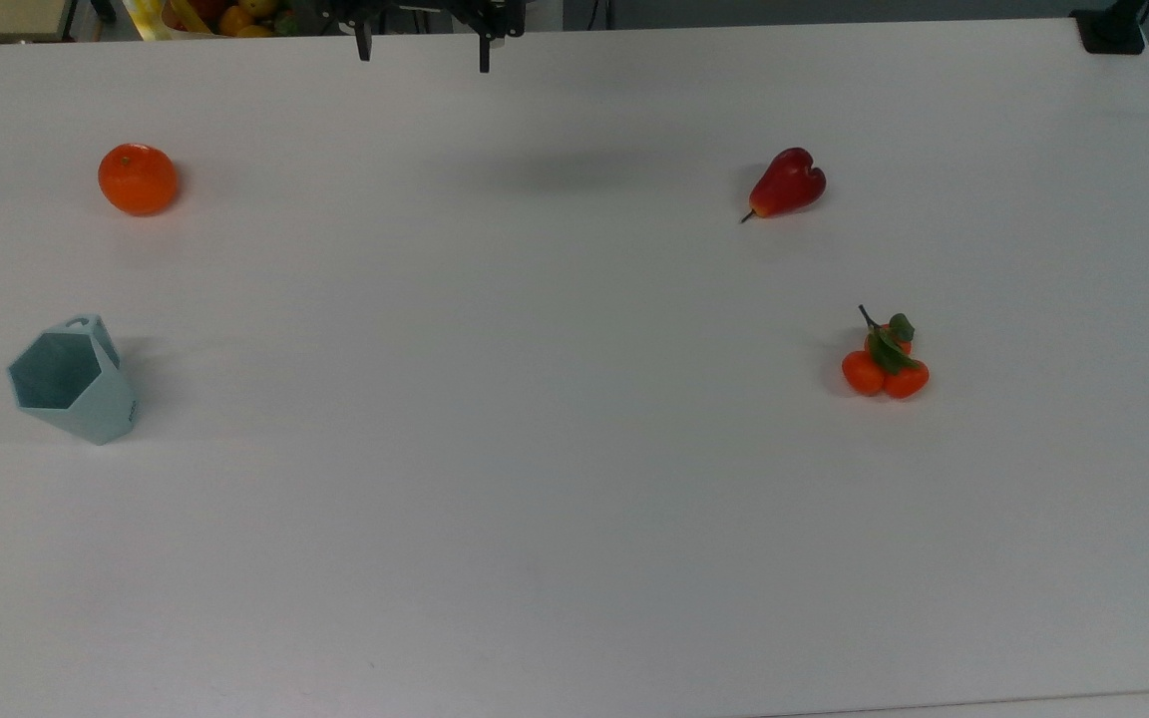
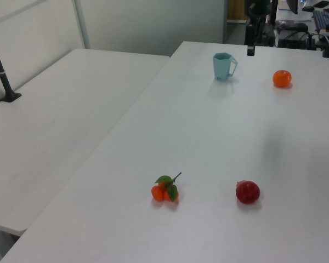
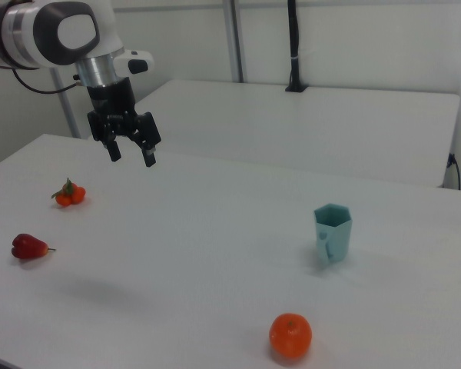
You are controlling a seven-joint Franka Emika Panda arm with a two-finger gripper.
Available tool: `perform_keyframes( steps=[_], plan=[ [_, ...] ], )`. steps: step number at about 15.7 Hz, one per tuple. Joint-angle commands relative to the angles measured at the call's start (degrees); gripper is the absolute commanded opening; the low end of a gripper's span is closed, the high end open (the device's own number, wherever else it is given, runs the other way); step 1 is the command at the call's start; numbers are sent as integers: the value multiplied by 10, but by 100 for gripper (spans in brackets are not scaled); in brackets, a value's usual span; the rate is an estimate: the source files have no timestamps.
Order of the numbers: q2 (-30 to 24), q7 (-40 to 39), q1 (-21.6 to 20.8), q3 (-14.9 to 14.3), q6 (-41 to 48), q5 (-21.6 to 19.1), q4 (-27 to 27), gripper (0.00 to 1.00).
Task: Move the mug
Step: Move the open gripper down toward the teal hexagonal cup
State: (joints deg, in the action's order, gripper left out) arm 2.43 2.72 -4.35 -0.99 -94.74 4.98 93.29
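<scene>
The mug (image 1: 73, 377) is a pale teal faceted cup with a hexagonal rim. It stands upright near the top view's left edge, and it also stands upright in the left view (image 2: 223, 66) and the right view (image 3: 333, 234). My gripper (image 3: 131, 154) hangs open and empty high above the table, far from the mug toward the right view's left. In the top view the gripper (image 1: 425, 50) sits at the upper edge, its two dark fingers spread apart.
An orange (image 1: 138, 179) lies beyond the mug. A red pear-shaped fruit (image 1: 787, 183) and a cluster of small oranges with leaves (image 1: 886, 364) lie on the top view's right. A black clamped post (image 1: 1113, 30) stands at the far right corner. A second white table (image 3: 307, 123) adjoins.
</scene>
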Motion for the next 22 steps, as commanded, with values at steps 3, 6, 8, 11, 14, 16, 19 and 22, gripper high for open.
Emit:
perform_keyframes(
  steps=[3,6,8,11,14,16,19,22],
  plan=[
    [-9,-18,-4,-5,4,-11,9,100],
    [-7,-18,-3,-5,4,-10,9,100],
    [-7,-18,-3,-5,4,-11,9,100],
    [-5,-18,-2,-5,4,-10,8,100],
    [0,-18,0,-6,4,-11,-2,100],
    [10,-19,1,-7,0,-9,-4,100],
    [24,-54,34,-8,-26,-4,-4,100],
    [49,-106,93,-9,-72,-4,-8,100]
  ],
)
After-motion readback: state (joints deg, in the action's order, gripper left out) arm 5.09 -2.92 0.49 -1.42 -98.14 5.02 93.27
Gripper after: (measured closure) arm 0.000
